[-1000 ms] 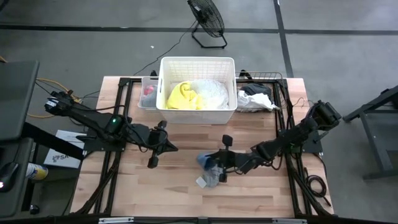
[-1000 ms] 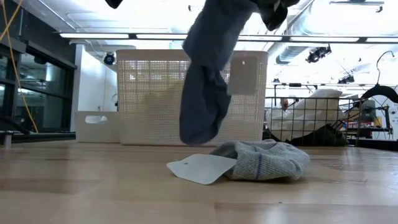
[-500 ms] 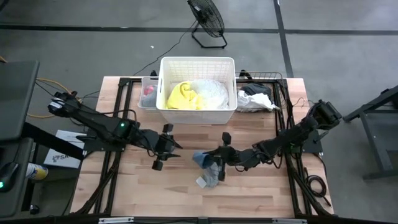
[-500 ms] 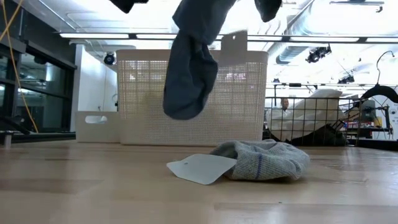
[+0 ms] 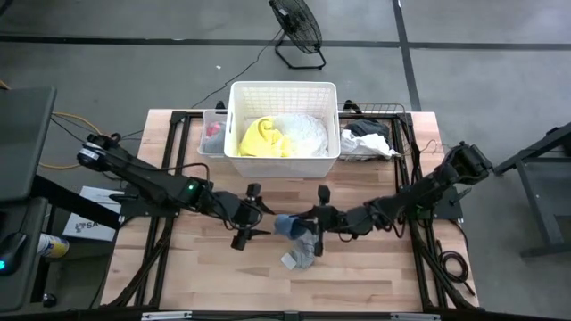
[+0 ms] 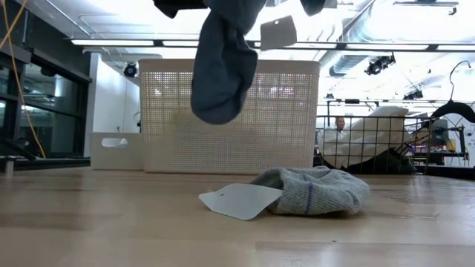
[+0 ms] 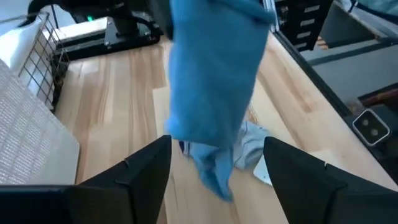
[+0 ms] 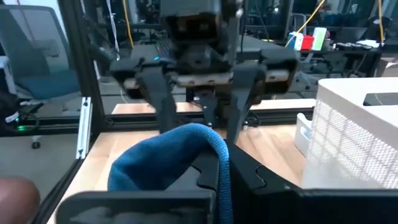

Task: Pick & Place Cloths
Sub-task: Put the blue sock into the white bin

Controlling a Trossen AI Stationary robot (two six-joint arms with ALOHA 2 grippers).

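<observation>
**Blue-grey cloth held aloft mid-worktop**

Blue-grey cloth hangs clear of the worktop, pinched in the right gripper, jaws closed on its top edge. Left gripper sits just beside it, jaws spread wide, facing the cloth, not touching. Below, a grey cloth w/ white card tag lies on the wood. White slatted basket at the far edge holds a yellow cloth and a white cloth. Wire basket to its right holds black and white fabric. Small clear bin on the other side has sth red in it.
</observation>
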